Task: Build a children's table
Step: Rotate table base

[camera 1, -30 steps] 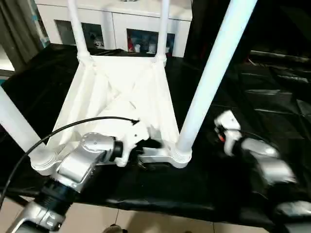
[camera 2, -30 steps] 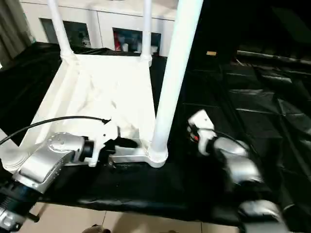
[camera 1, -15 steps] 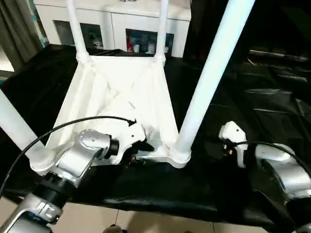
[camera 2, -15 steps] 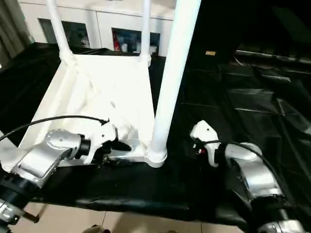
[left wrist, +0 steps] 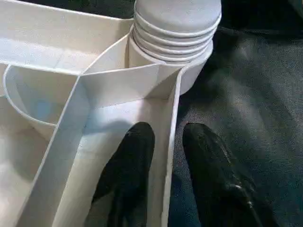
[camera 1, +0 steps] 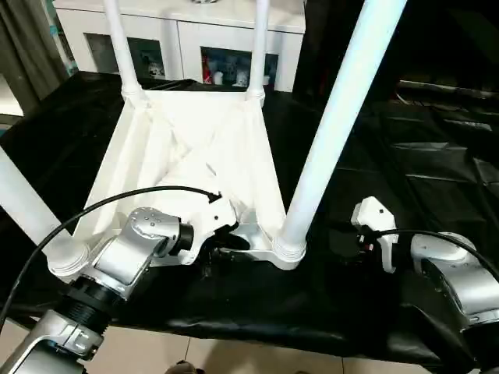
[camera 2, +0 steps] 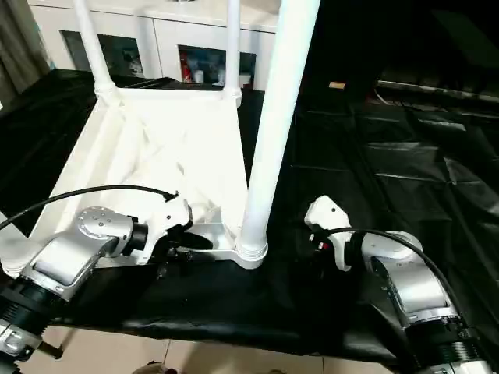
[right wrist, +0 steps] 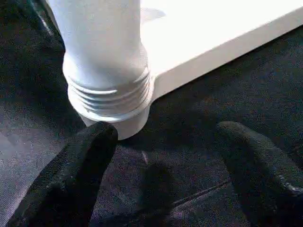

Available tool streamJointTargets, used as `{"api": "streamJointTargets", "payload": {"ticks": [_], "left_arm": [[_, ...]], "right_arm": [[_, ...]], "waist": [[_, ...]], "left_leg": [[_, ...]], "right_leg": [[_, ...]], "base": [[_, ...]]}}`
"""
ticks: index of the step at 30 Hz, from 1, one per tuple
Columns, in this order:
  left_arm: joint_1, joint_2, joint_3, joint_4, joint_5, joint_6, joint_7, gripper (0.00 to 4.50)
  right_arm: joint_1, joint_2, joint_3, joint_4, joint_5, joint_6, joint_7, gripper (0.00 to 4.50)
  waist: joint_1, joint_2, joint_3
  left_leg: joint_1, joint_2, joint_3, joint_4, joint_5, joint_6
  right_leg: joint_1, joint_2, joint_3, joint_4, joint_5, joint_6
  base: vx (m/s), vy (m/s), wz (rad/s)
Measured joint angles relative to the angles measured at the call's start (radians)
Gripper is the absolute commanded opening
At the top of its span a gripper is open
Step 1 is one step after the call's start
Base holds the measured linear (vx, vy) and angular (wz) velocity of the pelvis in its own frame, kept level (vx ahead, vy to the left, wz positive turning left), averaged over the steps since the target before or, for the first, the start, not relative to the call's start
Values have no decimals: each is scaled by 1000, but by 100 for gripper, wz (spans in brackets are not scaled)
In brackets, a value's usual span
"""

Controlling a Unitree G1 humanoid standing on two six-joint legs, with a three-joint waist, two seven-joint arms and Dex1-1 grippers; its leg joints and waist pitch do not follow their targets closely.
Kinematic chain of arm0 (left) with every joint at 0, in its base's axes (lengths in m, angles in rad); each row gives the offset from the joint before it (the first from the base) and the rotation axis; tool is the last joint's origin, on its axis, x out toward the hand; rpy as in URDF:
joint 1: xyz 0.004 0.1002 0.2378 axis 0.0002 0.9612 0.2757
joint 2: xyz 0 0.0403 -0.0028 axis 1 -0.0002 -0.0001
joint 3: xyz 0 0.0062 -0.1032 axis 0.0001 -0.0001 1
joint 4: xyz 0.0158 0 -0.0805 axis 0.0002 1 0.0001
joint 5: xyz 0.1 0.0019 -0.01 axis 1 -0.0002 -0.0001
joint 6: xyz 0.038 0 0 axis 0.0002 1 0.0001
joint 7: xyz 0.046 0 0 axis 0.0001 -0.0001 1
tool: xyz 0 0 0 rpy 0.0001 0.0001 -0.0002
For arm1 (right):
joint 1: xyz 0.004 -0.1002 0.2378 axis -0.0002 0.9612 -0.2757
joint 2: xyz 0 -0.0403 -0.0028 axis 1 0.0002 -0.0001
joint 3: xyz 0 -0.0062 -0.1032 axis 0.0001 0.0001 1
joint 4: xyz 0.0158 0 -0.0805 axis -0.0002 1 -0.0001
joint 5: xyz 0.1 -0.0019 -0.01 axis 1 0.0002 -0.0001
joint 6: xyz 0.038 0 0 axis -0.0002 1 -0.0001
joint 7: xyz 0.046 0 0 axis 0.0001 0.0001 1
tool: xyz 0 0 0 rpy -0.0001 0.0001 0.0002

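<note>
Tabletop (camera 1: 195,148) lies upside down on the black cloth (camera 1: 437,171) with legs up, our left gripper (left wrist: 165,156) closing on its near rim, so we should bring the spread-fingered right gripper (right wrist: 163,156) squarely around the near-right leg (camera 1: 327,132).

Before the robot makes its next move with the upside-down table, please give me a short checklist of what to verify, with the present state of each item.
1. All four legs stand in their corner sockets: ok; the near right leg sits in its socket, the others rise at the other corners.
2. Tabletop lies ribbed side up on the black cloth: ok.
3. Left gripper has one finger on each side of the tabletop's near edge wall: ok.
4. Left grip is firm on that wall: cannot tell; the fingers are not seen pressing it.
5. Right gripper is open beside the near right socket, not touching: ok.
6. Near right leg is fully seated: cannot tell.
</note>
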Motion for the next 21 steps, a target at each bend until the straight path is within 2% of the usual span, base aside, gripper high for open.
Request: {"api": "streamJointTargets", "payload": {"ticks": [4, 11, 12, 17, 21], "left_arm": [[0, 1, 0, -6, 1, 10, -1, 58], [1, 8, -1, -15, 4, 21, -4, 9], [1, 8, -3, -16, 5, 20, -5, 2], [5, -18, -4, -15, 7, 17, 21, 0], [0, -68, 0, 7, 28, 27, 88, 0]], "right_arm": [[0, 0, 2, 0, 0, 1, 0, 384], [1, -1, 8, -10, 8, 3, 2, 384], [1, -1, 8, -10, 10, 5, 5, 400], [4, -5, 7, -19, 62, 50, 45, 441], [16, -19, 7, -57, 81, 65, 62, 441]], "waist": [[0, 0, 0], [-1, 0, 0], [-2, 0, 0], [-3, 0, 0], [-1, 1, -1]], "left_leg": [[0, 0, 0, 0, 0, 0], [0, 0, 0, 0, 0, 0], [0, 0, 0, 0, 0, 0], [0, 0, 0, 0, 0, 0], [4, 0, 0, 0, 0, 0]], "right_leg": [[0, 0, 0, 0, 0, 0], [0, 0, 0, 0, 0, 0], [0, 0, 0, 0, 0, 0], [0, 0, 0, 0, 0, 0], [4, 0, 0, 0, 0, 0]], "base": [[0, 0, 0], [0, 0, 0], [0, 0, 0], [0, 0, 0], [0, 0, 0]]}}
